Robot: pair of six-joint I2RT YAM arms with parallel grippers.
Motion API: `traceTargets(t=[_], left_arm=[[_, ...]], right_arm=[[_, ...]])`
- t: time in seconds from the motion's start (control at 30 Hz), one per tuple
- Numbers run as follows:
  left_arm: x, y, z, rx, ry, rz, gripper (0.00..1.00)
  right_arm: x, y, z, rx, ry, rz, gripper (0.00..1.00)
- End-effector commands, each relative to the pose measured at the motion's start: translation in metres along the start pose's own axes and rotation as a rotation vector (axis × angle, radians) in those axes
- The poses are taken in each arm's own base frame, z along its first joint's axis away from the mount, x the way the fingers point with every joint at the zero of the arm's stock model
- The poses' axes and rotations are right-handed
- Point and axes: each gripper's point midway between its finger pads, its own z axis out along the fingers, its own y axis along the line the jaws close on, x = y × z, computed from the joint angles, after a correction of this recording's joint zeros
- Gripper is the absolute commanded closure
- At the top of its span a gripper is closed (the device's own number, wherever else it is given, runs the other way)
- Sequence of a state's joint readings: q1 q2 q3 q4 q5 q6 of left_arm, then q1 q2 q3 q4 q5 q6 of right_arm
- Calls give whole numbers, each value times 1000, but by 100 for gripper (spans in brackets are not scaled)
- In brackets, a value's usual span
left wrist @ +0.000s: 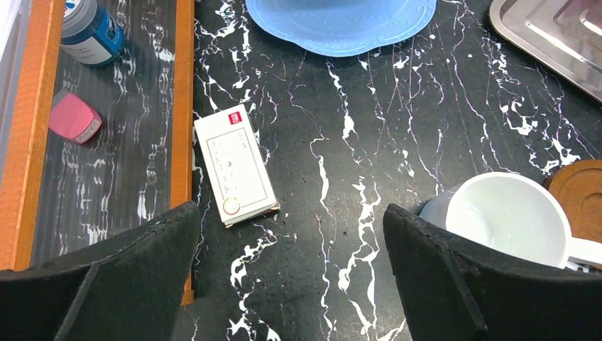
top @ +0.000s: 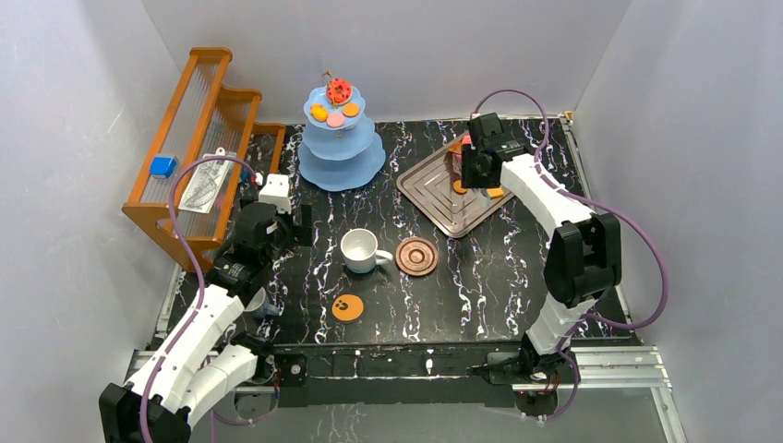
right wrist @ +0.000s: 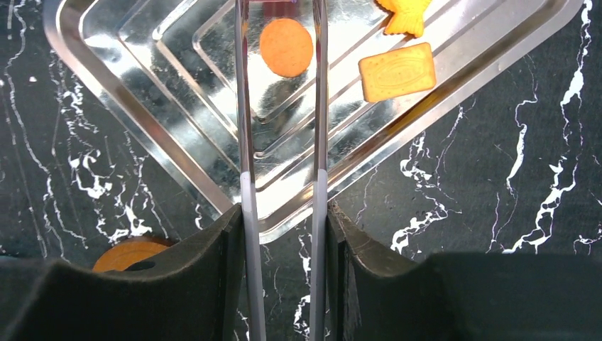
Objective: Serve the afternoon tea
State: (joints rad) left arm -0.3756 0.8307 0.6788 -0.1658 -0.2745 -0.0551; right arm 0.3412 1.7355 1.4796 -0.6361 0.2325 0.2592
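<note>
Over the tray, right hand clamping tongs, blades seemingly half-closed

The left arm is extended forward from its base, and the left gripper is held high, pointed mostly forward, with its jaws spread wide. The right arm is bent at the elbow and reached far forward. The right gripper is clamped on a pair of tongs.
</note>
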Motion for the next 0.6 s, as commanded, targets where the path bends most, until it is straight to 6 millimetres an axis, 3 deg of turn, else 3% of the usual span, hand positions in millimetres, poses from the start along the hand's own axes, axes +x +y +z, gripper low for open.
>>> traceTargets(t=[0.0, 0.57], left_arm=[[-2, 4, -2, -21, -13, 6, 2], [-9, 9, -9, -38, -45, -2, 2]], right_arm=[[-44, 12, -44, -42, -134, 15, 62], [-59, 89, -103, -245, -229, -29, 62]])
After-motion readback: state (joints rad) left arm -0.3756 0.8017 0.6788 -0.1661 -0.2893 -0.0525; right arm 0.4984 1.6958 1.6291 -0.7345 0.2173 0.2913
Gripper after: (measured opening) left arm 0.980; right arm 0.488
